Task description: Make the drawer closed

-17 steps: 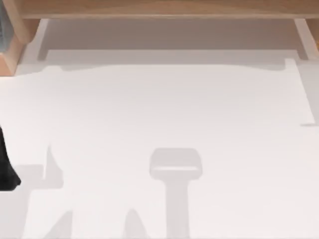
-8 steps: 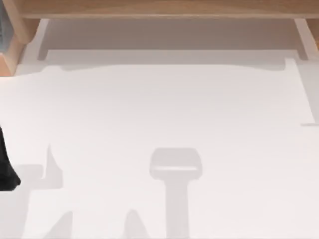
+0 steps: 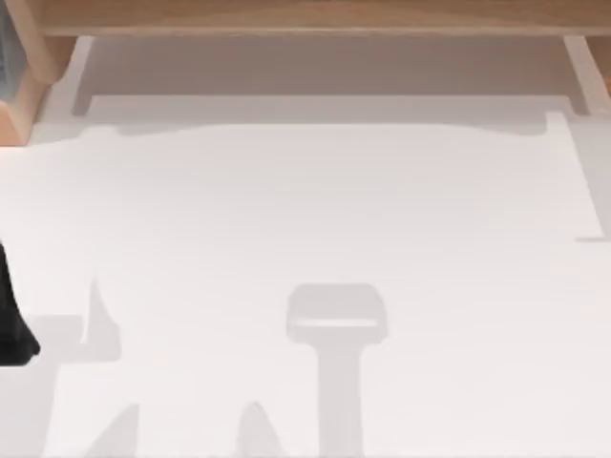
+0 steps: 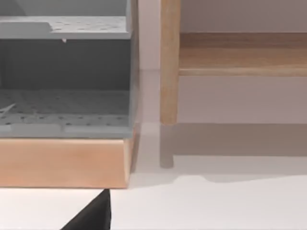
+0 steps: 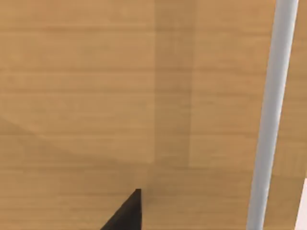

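No drawer shows beneath the light-wood furniture [image 3: 315, 14] at the table's far edge.
The pale surface lies bare; left arm [image 3: 11, 315] sits at the table's left edge; whether either claw is apart or together, I cannot tell.

White surface [image 3: 305, 219] under bright light with soft grey shadows, light-wood furniture [image 3: 315, 14] along the far edge, grey perforated shelves [image 4: 64, 72] at far left, wooden post [image 4: 169, 62] beside them
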Robot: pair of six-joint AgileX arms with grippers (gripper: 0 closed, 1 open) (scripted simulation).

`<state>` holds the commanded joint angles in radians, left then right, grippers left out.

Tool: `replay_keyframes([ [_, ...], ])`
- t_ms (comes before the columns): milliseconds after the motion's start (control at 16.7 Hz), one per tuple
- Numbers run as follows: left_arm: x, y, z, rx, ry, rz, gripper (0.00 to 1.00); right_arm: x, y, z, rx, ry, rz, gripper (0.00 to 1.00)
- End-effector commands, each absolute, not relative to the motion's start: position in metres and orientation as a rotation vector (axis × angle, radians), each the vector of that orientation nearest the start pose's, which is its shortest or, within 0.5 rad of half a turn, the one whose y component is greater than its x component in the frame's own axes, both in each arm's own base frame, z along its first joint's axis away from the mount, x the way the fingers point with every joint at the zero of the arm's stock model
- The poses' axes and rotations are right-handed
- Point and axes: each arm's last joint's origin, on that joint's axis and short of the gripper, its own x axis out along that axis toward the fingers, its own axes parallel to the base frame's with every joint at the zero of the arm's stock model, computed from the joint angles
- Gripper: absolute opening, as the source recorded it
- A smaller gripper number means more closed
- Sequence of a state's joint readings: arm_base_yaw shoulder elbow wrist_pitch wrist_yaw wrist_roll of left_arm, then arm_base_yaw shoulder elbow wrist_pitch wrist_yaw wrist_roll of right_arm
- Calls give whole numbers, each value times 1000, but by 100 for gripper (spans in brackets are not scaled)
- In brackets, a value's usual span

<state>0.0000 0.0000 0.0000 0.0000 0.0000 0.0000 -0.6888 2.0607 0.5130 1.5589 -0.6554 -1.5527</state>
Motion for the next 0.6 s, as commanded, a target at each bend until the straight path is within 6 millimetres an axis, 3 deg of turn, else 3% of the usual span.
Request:
replay_keyframes([
  [480,106,-1,160,0,0,0,100,250,-179,89,-1571,8,-8,2],
  [600,106,-1,160,0,0,0,100,250,-179,89,-1571,8,-8,0],
])
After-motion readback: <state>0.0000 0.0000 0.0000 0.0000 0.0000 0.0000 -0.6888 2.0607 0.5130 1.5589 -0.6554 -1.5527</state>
